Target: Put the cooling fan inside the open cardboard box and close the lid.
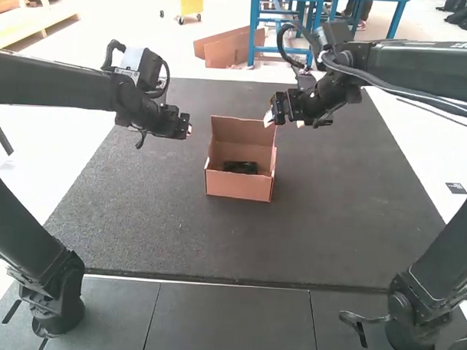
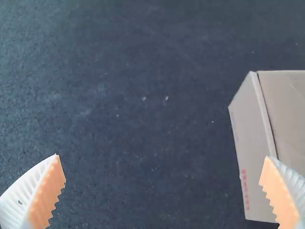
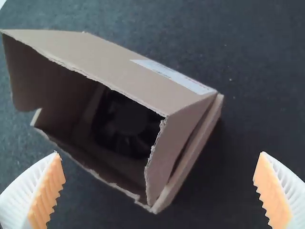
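dark mat (image 1: 140, 210) is carrying the cardboard box (image 1: 240, 184) | cooling fan (image 1: 240, 167) is lying inside, lid standing up | right gripper (image 1: 272, 115) is hovering wide open above it, holding nothing | left gripper (image 1: 184, 128) is hanging beside the box, spread wide, gripping nothing

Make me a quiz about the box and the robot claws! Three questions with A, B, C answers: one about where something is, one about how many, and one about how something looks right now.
1. Where is the cooling fan?
A. on a shelf
B. inside the cardboard box
C. in a person's hand

2. How many claws hover near the box?
A. none
B. four
C. two

3. How is the box's lid?
A. open, standing up
B. shut flat
C. taped down

Answers:
1 B, the dark fan lies at the bottom of the box.
2 C, the left claw and the right claw hang on either side of it.
3 A, the flap stands up at the back, so the inside shows.
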You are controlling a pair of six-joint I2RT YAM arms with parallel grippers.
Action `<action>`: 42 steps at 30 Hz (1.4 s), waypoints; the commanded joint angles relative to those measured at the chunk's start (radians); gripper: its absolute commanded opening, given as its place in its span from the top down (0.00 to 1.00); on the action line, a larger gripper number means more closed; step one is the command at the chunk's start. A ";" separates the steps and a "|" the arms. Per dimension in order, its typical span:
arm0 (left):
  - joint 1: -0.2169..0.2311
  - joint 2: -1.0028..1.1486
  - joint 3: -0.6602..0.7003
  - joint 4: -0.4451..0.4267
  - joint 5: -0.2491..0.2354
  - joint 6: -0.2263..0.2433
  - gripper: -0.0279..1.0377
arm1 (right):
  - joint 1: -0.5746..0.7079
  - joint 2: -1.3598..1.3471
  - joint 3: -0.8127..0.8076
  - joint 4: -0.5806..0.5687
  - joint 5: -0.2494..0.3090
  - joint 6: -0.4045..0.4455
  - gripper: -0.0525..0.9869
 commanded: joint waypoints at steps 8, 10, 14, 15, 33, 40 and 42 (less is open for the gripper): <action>-0.011 0.061 0.182 0.058 -0.080 0.014 0.07 | -0.056 -0.231 -0.148 0.003 -0.006 -0.049 0.08; -0.030 0.087 0.224 0.060 -0.080 0.015 0.07 | -0.055 -0.273 -0.185 0.009 -0.006 -0.049 0.08; -0.063 0.140 0.302 0.060 -0.063 0.020 0.07 | -0.056 -0.328 -0.231 0.003 -0.010 -0.050 0.08; -0.073 0.153 0.317 0.058 -0.057 0.020 0.07 | -0.056 -0.337 -0.241 0.000 -0.010 -0.050 0.08; -0.234 0.318 0.457 0.040 -0.031 0.047 0.07 | -0.124 -0.373 -0.274 -0.025 -0.044 -0.047 0.08; -0.235 0.335 0.449 -0.025 -0.030 0.060 0.07 | -0.127 -0.373 -0.274 -0.025 -0.047 -0.045 0.08; -0.235 0.335 0.446 -0.040 -0.014 0.060 0.07 | -0.127 -0.373 -0.275 -0.025 -0.047 -0.044 0.08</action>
